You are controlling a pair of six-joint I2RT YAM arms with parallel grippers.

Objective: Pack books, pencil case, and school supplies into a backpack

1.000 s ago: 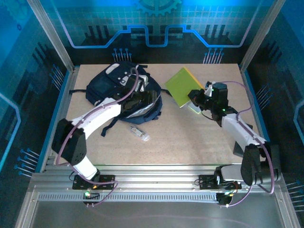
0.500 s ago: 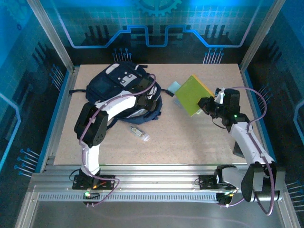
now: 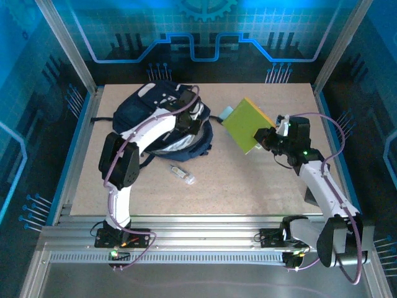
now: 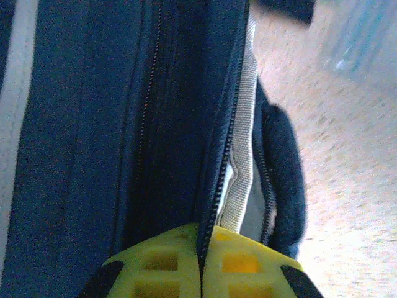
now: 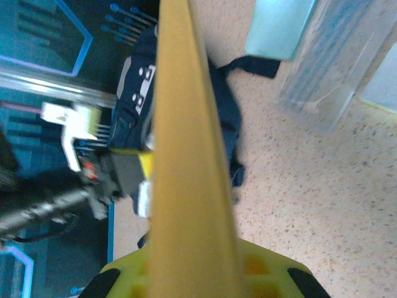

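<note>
Packing, we judge, is midway at best: tube lies loose on the counter, blue pad sits just right of the backpack, and green book hangs tilted in the air beyond, none yet inside. Left pincer, arm folded over the backpack, is clamped on its zip edge. Right pincer, arm stretched forward, grips the green book's near edge.

Cool blue-tinted light, soft shadows; blurry wrist views, hazy backpack close-up.
</note>
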